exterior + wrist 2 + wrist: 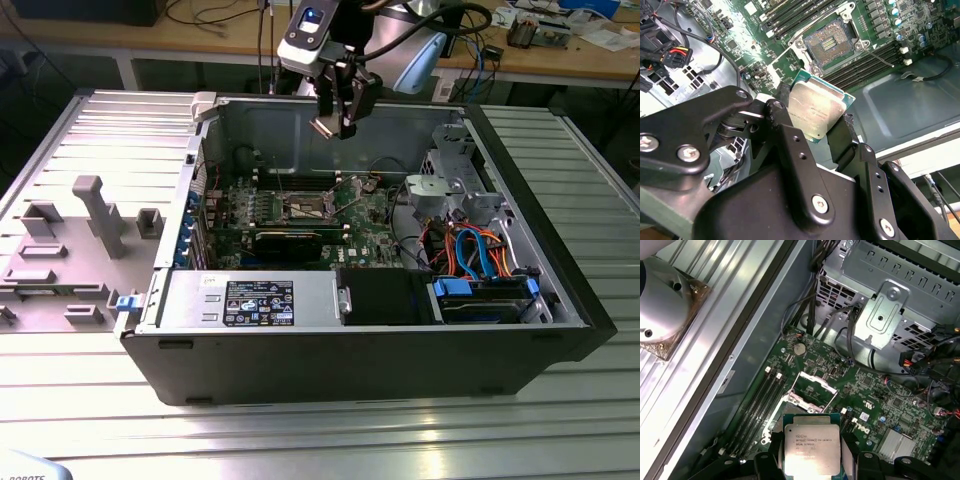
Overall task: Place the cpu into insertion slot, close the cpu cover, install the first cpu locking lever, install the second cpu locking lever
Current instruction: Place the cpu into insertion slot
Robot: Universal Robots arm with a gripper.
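My gripper [334, 122] hangs high over the open computer case, shut on the cpu [328, 128]. In both wrist views the black fingers [784, 129] clamp two opposite edges of the silver-topped cpu [815, 111] [812, 449]. The insertion slot [832, 42] lies well below on the green board, its dark centre uncovered inside a silvery rim. It also appears as the insertion slot [305, 208] [808, 392] beneath the chip. I cannot tell the cpu cover apart from that silvery rim. A thin metal lever [882, 59] sticks out beside the socket.
The grey case wall [350, 360] rings the board. A silver drive cage [445, 185] with orange and blue cables [470, 250] fills the exterior view's right. A long black card [290, 240] lies near the socket. Grey fixtures [95, 215] stand on the ribbed table.
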